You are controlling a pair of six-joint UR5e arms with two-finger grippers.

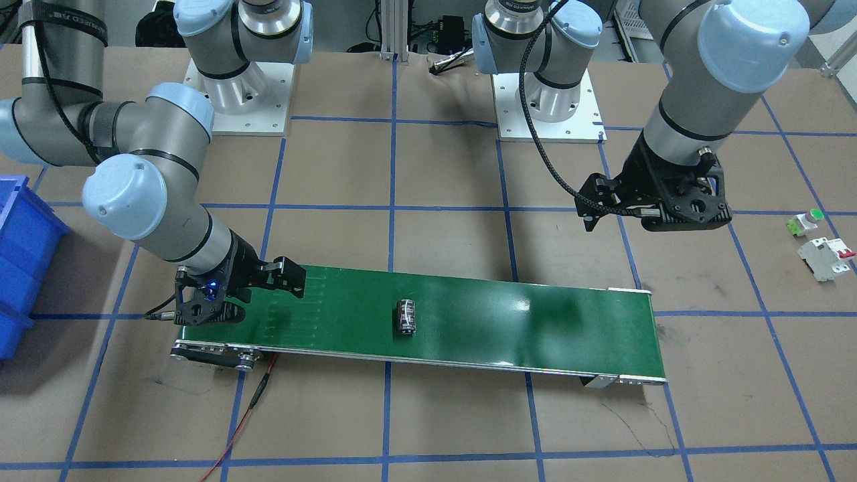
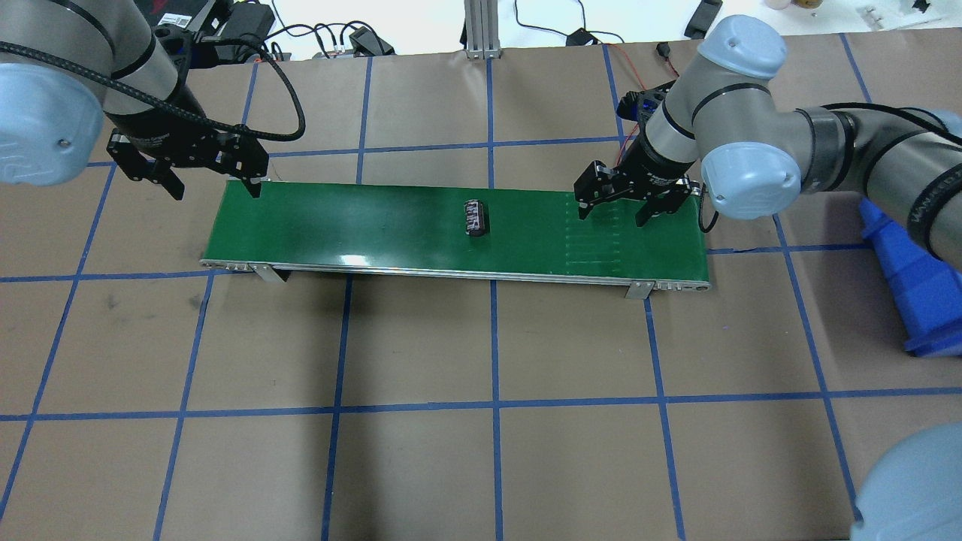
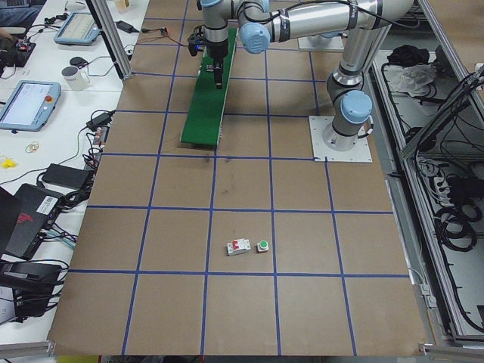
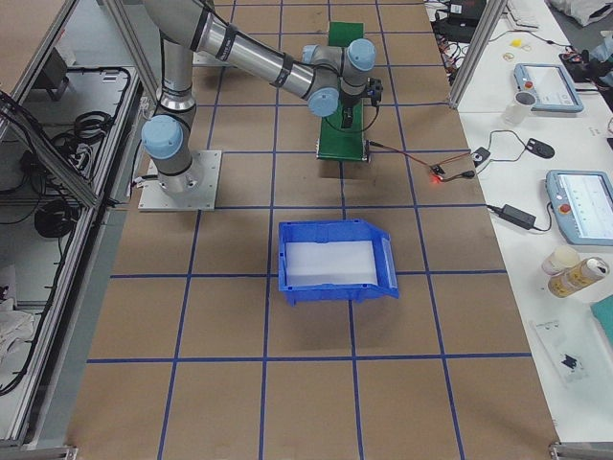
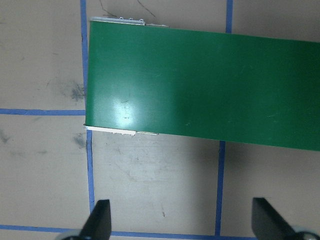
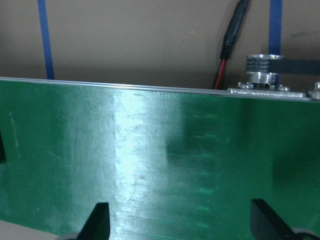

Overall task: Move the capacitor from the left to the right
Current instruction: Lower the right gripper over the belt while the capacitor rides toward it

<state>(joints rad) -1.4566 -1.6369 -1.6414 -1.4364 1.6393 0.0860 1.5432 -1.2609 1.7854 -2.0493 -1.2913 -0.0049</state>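
Note:
The capacitor [image 1: 406, 316], a stubby dark cylinder, lies on its side at the middle of the green conveyor belt [image 1: 522, 321]; it also shows in the overhead view [image 2: 475, 217]. My left gripper [image 2: 216, 189] is open and empty, above the table just behind the belt's left end [image 5: 200, 85]. In its wrist view both fingertips [image 5: 100, 220] frame bare table. My right gripper [image 2: 612, 216] is open and empty, low over the belt's right end [image 6: 150, 165], well to the right of the capacitor. Neither gripper touches the capacitor.
A blue bin [image 2: 909, 285] stands on the table to the right of the belt. A white breaker [image 1: 827, 258] and a green-capped push button [image 1: 805, 222] lie far out on my left side. A red wire [image 1: 248, 408] runs from the belt's right end.

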